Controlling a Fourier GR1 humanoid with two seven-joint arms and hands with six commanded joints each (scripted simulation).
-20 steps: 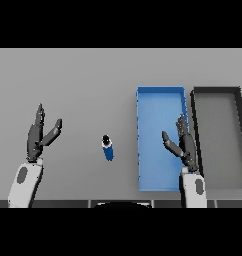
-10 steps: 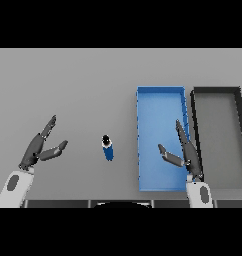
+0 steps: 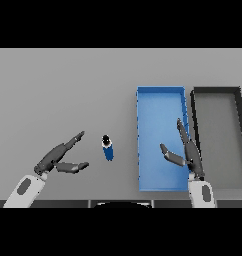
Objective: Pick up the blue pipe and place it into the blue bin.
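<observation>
The blue pipe (image 3: 108, 148), short with a dark cap at its top, stands upright on the grey table a little left of the blue bin (image 3: 143, 140). My left hand (image 3: 59, 157) is open, fingers stretched toward the pipe, its fingertips a short way left of it and not touching. My right hand (image 3: 186, 151) is open and hovers over the near right part of the blue bin, thumb pointing left.
A black bin (image 3: 216, 93) stands directly right of the blue bin, their long walls nearly touching. Both bins reach close to the table's near edge. The grey table (image 3: 58, 90) stretches wide to the left and far side.
My left hand has tilted and swung right toward the pipe, dropping nearer the front edge. My right hand has shifted slightly toward the near edge. The pipe has not moved.
</observation>
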